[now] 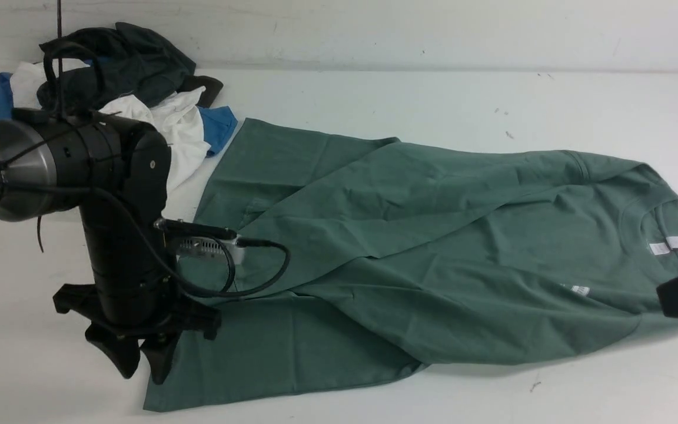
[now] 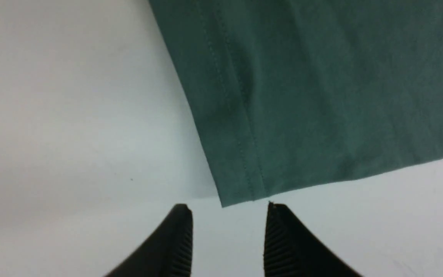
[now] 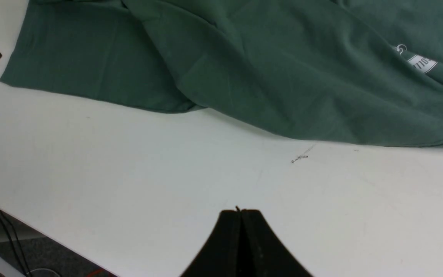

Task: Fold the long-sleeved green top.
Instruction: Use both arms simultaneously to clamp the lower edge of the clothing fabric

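Two hands work over a white table point(image 1: 433, 100) with a smooth, matte, lightly scuffed surface. Nearest, the right hand point(image 3: 240, 215) has its black jaws pressed flat together with nothing between them. It is over bare table by the near edge, and a small dark mark point(image 3: 300, 157) lies between it and the cloth. The left hand point(image 2: 228, 215) has its ribbed black jaws parted with a clear gap and grips nothing. The near left corner of the green long-sleeved top point(image 1: 433, 235) lies just beyond its fingertips, where the double-stitched hem point(image 2: 244, 154) ends in a square corner. This top is a soft, matte sage knit, spread across the middle of the table from the left hand's side towards the right edge. One layer is folded slantwise over the body, with loose creases. Towards the right edge a small white logo print point(image 3: 417, 61) carries what look like digits, too small to read with certainty. Beyond it, the ribbed neck opening holds a white neck tag point(image 1: 668, 244) whose writing cannot be made out. At the far left corner lies a crumpled heap of clothes: a white shirt point(image 1: 180, 126), a blue garment point(image 1: 218, 126) touching the top's far corner, and a black garment point(image 1: 133, 59) on the heap.
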Tool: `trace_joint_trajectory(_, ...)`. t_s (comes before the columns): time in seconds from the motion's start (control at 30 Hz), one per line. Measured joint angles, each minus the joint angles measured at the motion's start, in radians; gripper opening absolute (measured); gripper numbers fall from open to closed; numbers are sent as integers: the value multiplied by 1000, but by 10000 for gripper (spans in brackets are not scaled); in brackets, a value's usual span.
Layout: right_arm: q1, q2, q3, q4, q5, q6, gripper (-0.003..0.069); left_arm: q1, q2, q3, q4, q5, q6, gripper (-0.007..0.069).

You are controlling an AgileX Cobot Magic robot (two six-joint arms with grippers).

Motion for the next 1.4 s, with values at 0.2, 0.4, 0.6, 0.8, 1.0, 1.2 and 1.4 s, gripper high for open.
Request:
trace_joint_trajectory(0.2, 0, 0, 0, 0, 0, -27, -15, 0, -9, 69, -2, -3, -5, 251)
trace_joint_trajectory(0.4, 0, 0, 0, 0, 0, -30, -15, 0, -124, 169, -1, -5, -7, 251)
trace_joint_trajectory(0.6, 0, 0, 0, 0, 0, -30, -15, 0, -262, 220, -2, -50, -96, 237)
trace_joint_trajectory(0.8, 0, 0, 0, 0, 0, -30, -15, 0, -265, 221, -3, -136, -146, 241)
trace_joint_trajectory(1.0, 0, 0, 0, 0, 0, -30, -15, 0, -193, 221, -8, -213, -160, 331)
trace_joint_trajectory(1.2, 0, 0, 0, 32, 0, -31, -15, 0, -115, 221, -21, -297, -256, 475)
trace_joint_trajectory(1.4, 0, 0, 0, 38, 0, -31, -15, 0, -56, 221, -53, -346, -275, 511)
